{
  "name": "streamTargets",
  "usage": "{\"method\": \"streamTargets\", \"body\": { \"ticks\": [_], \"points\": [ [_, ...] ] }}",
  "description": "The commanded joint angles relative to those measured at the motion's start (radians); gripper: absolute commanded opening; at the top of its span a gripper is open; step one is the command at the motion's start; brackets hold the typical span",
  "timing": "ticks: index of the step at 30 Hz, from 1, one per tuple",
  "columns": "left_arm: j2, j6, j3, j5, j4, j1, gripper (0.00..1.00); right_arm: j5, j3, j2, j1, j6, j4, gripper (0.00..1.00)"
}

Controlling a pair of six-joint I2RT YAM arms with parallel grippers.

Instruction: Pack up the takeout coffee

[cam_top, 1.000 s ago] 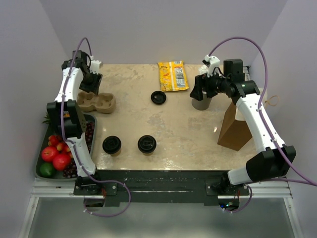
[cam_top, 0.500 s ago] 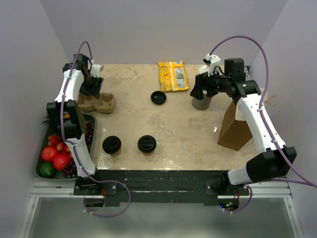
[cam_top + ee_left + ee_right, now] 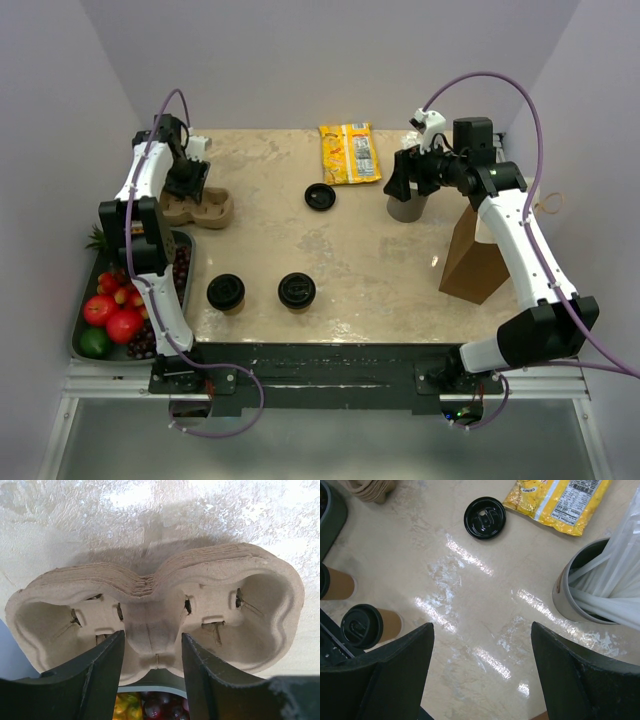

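Two kraft-brown coffee cups with black lids [image 3: 226, 293] [image 3: 297, 291] stand near the table's front; the right wrist view shows them as one lidded cup [image 3: 367, 625] and another cup [image 3: 335, 582] at the left edge. A third black lid [image 3: 320, 196] [image 3: 485, 517] lies loose mid-table. My left gripper [image 3: 188, 183] [image 3: 152, 635] hovers over the moulded cardboard carrier [image 3: 200, 209] [image 3: 150, 595], jaws apart either side of its centre ridge, with no grip visible. My right gripper [image 3: 400, 183] [image 3: 482, 627] stands wide open over bare table, nothing between its fingers.
A grey cup of white straws [image 3: 406, 207] [image 3: 590, 585] sits right under the right wrist. A brown paper bag [image 3: 473, 258] stands at the right edge. A yellow snack pack [image 3: 349, 153] lies at the back. A fruit tray [image 3: 187, 243] sits left of the table.
My left gripper has shifted slightly nearer and lower over the carrier. The right arm, cups and loose lid have not moved.
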Motion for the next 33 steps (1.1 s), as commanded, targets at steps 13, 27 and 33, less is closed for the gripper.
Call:
{"method": "streamTargets", "body": {
  "ticks": [13, 27, 33],
  "points": [
    [0.015, -0.009, 0.028, 0.003, 0.01, -0.004, 0.49, -0.028, 0.009, -0.002, -0.004, 0.011, 0.033, 0.81],
    [-0.023, 0.002, 0.039, 0.002, -0.005, -0.003, 0.37, -0.031, 0.002, -0.001, -0.004, 0.01, 0.037, 0.81],
    [-0.012, -0.019, -0.007, -0.017, 0.005, -0.003, 0.59, -0.035, 0.008, 0.007, -0.004, 0.013, 0.037, 0.81]
  ]
}}
